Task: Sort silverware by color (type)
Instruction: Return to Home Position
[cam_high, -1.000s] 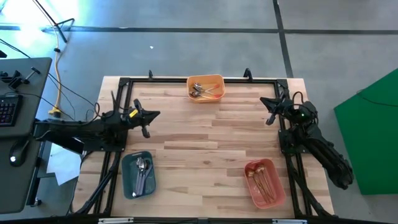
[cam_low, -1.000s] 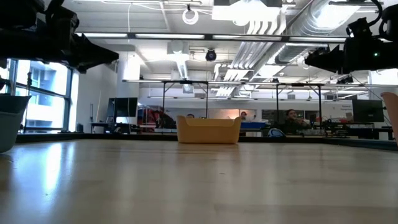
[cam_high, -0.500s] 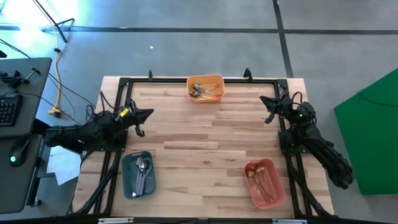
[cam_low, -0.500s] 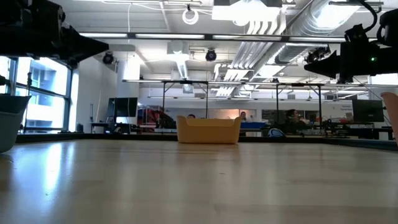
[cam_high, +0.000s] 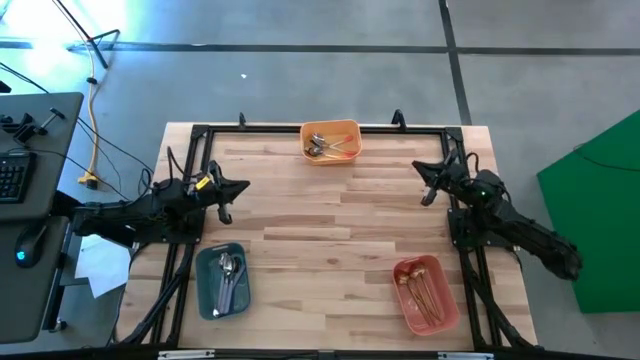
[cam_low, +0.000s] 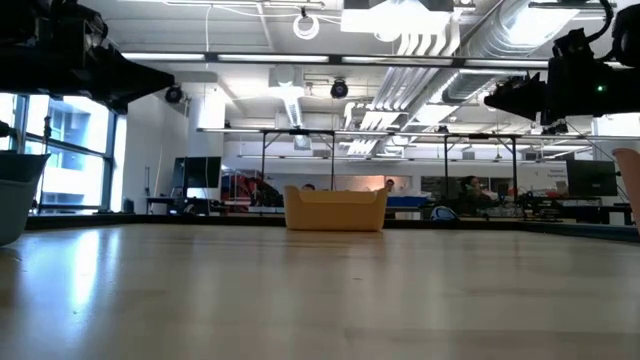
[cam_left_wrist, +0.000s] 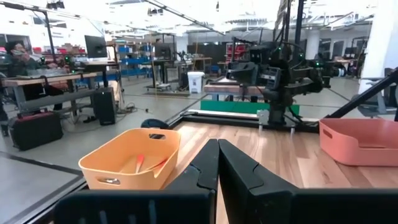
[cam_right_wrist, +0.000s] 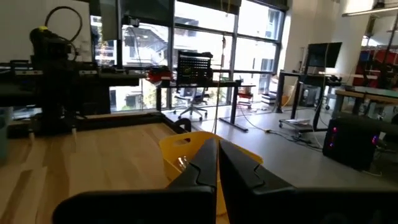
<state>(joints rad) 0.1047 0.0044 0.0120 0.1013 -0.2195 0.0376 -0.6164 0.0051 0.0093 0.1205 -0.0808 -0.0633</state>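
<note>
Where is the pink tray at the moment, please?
In the high view, the pink tray sits by the table's lower right corner, beside the right arm, holding gold-coloured spoons.

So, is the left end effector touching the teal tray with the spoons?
Apart. The high view shows the left end effector over the bare table, with a clear strip of wood between it and the teal tray.

– Where are the slim spoons with silver bowls and orange-red handles (cam_high: 322, 148)?
– Heaped in the yellow-orange plastic tray (cam_high: 355, 128), between the left gripper (cam_high: 238, 188) and right gripper (cam_high: 428, 180), beyond both.
– The lavender-handled spoons (cam_high: 228, 278)?
– Lengthwise in the teal tray (cam_high: 201, 282), near the left gripper, on its near-edge side.
– The all-gold spoons (cam_high: 425, 290)?
– Side by side in the pink tray (cam_high: 397, 275), on the right gripper's near-edge side.
</note>
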